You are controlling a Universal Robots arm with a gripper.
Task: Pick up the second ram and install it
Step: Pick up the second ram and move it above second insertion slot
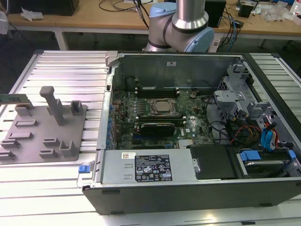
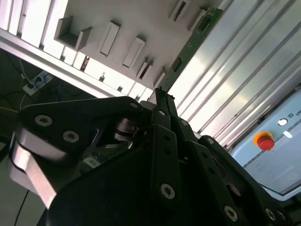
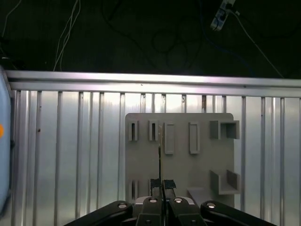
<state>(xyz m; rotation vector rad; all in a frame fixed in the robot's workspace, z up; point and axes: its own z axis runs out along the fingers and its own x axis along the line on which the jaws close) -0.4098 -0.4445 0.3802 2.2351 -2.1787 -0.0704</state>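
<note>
The gripper (image 3: 162, 184), fingers closed to a thin slit, hangs well above the grey tray (image 3: 204, 160), which lies near the edge of the ribbed metal table (image 1: 61, 70). The ram (image 1: 14, 99) is held on edge in the fingers, above the tray, at the exterior view's left. A tall post (image 1: 52, 101) rises near it. The open computer case (image 1: 188, 200) lies to the exterior view's right.

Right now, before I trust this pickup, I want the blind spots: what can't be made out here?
Second ram: edge-on in the first wrist view, a thin line, label unseen; the exterior view's left edge cuts it.
Arm: cut off by the exterior view's top edge.
Motherboard slots: exterior view, too small to tell filled from free.
</note>
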